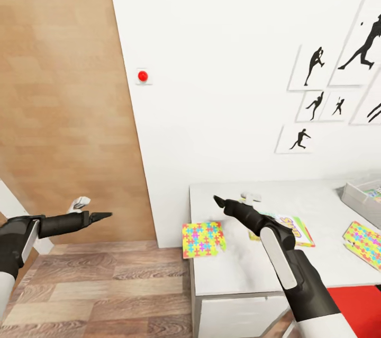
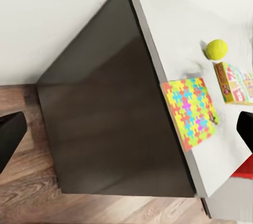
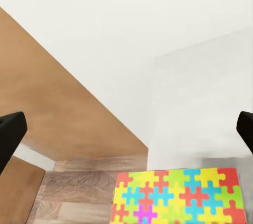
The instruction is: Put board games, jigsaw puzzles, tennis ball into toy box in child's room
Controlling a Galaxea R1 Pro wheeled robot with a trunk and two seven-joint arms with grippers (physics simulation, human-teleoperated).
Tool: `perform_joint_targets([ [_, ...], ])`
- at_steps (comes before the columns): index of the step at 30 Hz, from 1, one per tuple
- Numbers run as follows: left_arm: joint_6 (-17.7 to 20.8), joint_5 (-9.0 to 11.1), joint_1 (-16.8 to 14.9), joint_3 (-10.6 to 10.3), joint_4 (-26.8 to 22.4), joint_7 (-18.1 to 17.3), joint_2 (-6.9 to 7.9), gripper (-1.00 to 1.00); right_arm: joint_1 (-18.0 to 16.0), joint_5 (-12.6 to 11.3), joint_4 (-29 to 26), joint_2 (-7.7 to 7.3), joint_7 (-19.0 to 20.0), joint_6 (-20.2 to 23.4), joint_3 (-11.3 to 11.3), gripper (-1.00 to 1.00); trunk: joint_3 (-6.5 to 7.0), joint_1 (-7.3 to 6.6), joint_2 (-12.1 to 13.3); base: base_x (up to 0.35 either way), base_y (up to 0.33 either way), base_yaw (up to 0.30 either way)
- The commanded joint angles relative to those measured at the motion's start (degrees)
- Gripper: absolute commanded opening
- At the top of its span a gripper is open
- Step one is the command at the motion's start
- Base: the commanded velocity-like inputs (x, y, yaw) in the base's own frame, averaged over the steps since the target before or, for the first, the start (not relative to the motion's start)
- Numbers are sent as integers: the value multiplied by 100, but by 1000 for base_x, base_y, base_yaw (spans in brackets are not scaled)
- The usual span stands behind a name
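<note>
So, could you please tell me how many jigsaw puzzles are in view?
2: one jigsaw puzzle overhangs the table's left edge; the other puzzle lies near the right, below the toy box. Others may be hidden.

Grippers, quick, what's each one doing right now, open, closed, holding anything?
Left gripper: open, empty.
Right gripper: open, empty.
</note>
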Motion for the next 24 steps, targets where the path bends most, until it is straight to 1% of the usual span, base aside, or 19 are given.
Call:
perform_joint_targets([
  [1, 51, -19, -6, 9, -4, 69, -28, 100, 0, -43, -19, -4, 69, 47, -9, 100, 0, 2, -8, 0, -198, -71],
  [2, 47, -19, -6, 2, -3, 225, -80, 100, 7, -110, -40, -5, 171, 86, -23, 100, 7, 2, -8, 0, -218, -45],
  [4, 44, -21, -6, -4, -3, 351, -131, 100, 12, -157, -57, -6, 261, 113, -32, 100, 21, 2, -8, 0, -236, -33],
  [8, 34, -27, -6, -12, -3, 641, -310, 100, 18, -225, -78, -7, 420, 147, -45, 100, 31, 2, -8, 0, -269, -12],
  [11, -1, -28, -6, -13, -3, 714, -356, 100, 19, -239, -78, -7, 449, 153, -50, 100, 33, 2, -8, 0, -187, -3],
  [15, -67, -29, -6, -19, -2, 757, -386, 100, 19, -307, -86, -7, 509, 191, -72, 100, 33, 2, -8, 0, -46, -1],
  [17, -75, -29, -6, -20, -2, 762, -391, 100, 19, -425, -115, -7, 689, 281, -79, 100, 33, 2, -8, 0, -70, 0],
  [18, -77, -26, -6, -18, -2, 763, -388, 100, 19, -495, -140, -7, 855, 339, -81, 100, 34, 2, -8, 0, -107, 0],
  [20, -79, -24, -6, -20, -2, 761, -387, 100, 19, -544, -168, -8, 1025, 392, -82, 100, 34, 2, -8, 0, -107, 0],
  [22, -80, -18, -6, -23, -2, 751, -386, 100, 19, -595, -264, -7, 1399, 498, -83, 100, 34, 2, -8, 0, -71, 0],
  [24, -82, -12, -10, -29, 12, 723, -379, 100, 19, -608, -309, -7, 1626, 551, -83, 100, 34, 2, -8, 0, -37, 0],
])
